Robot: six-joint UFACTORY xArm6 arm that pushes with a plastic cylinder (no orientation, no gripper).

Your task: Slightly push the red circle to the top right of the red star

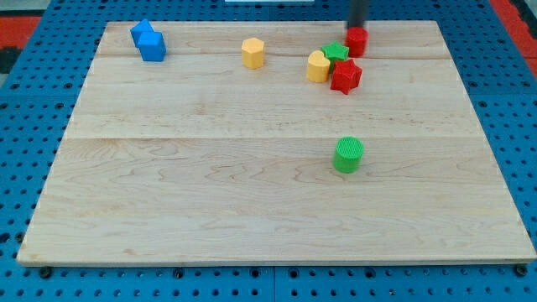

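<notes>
The rod comes down at the far edge of the board, my tip (357, 28) touching the far side of the red circle (357, 42); it is a bare rod, with nothing to open or close. The red circle sits just far-right of the green star (336, 52), which touches the red star (345, 75) and a yellow heart (317, 66). A yellow hexagon (252, 52) stands further left, two blue blocks (148, 41) at the far left corner. A green cylinder (348, 155) sits alone nearer, on the wooden board (210, 193).

The pale wooden table (252, 193) carries a red star (345, 76), red circle (357, 41), green star (336, 52) and two yellow blocks (252, 52) (318, 66). Two blue blocks (148, 40) touch at the view's top left. A green cylinder (347, 155) stands alone.
</notes>
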